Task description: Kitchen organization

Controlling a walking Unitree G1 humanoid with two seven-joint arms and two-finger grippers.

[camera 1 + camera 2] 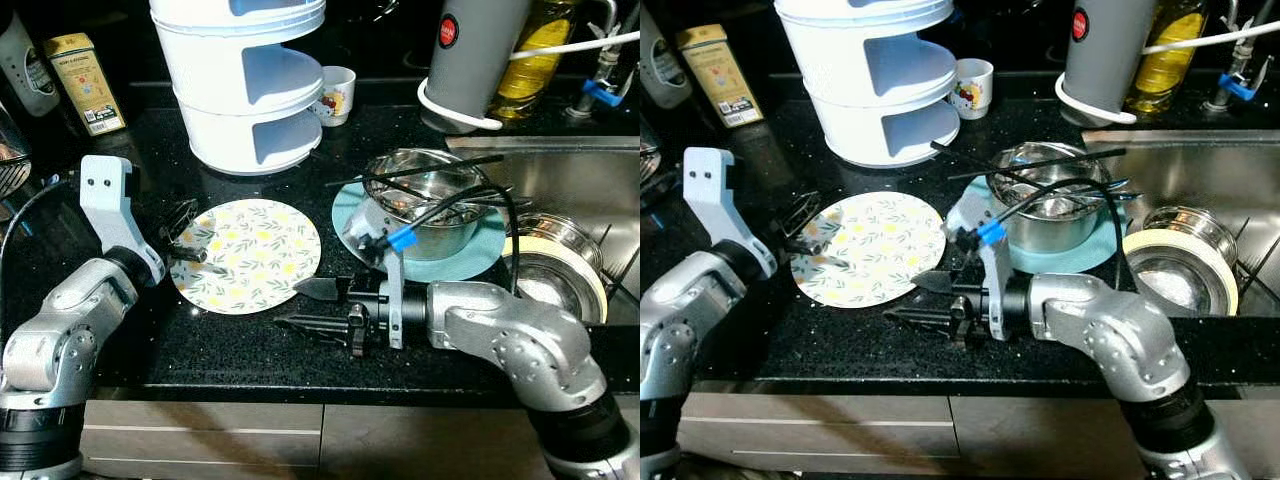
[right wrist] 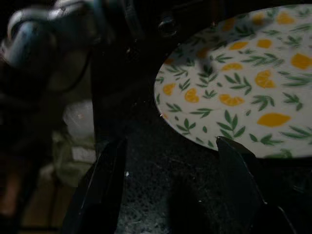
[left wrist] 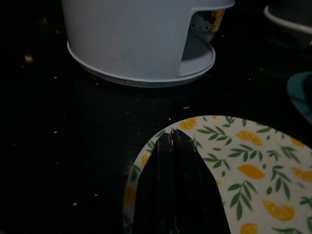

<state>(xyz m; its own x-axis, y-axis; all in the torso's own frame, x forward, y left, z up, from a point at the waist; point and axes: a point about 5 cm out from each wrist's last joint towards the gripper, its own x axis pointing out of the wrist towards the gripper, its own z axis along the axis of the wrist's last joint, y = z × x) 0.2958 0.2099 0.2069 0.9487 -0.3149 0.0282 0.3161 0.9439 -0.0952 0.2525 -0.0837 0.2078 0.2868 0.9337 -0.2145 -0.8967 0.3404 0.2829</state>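
A round plate with a lemon and leaf print (image 1: pixel 250 255) lies flat on the black counter (image 1: pixel 240 340). My left gripper (image 1: pixel 200 250) is at the plate's left rim, and its shut fingers (image 3: pixel 173 161) lie over that edge with nothing visible between them. My right gripper (image 1: pixel 308 305) is low over the counter just off the plate's near right edge, pointing left. It is open, with bare counter between its fingers (image 2: pixel 105 185). The same plate (image 2: pixel 243 83) shows just beyond the tips in the right wrist view.
A white tiered rack (image 1: pixel 245 85) stands behind the plate, with a small printed cup (image 1: pixel 338 95) beside it. To the right, a steel bowl with chopsticks (image 1: pixel 425 200) sits on a teal plate (image 1: pixel 480 258). The sink (image 1: pixel 590 180) holds another bowl (image 1: pixel 555 265). A grey kettle (image 1: pixel 470 55) and a yellow tin (image 1: pixel 85 80) stand at the back.
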